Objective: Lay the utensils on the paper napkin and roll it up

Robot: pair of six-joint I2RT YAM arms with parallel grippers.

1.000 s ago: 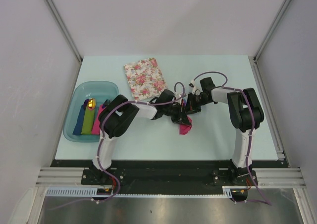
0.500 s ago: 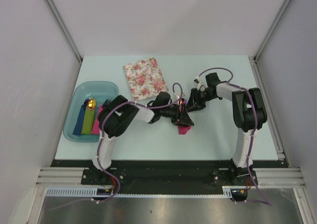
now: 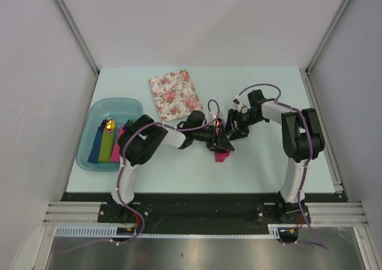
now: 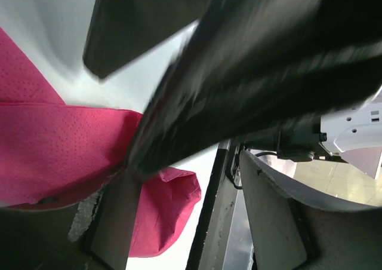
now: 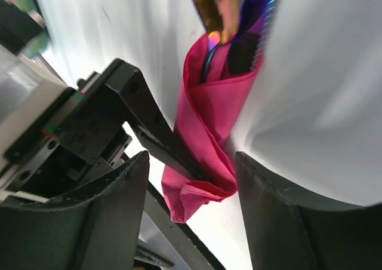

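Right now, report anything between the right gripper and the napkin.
Nothing blocks it: the napkin lies just ahead of the open right gripper. The left gripper only has a finger lying along its side.

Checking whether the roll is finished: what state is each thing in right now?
paper napkin: rolled up, not gripped.
utensils: wrapped inside it, ends poking out.
left gripper: open.
right gripper: open.
floral napkin: flat, unrolled.
tray: holds rolled napkins.
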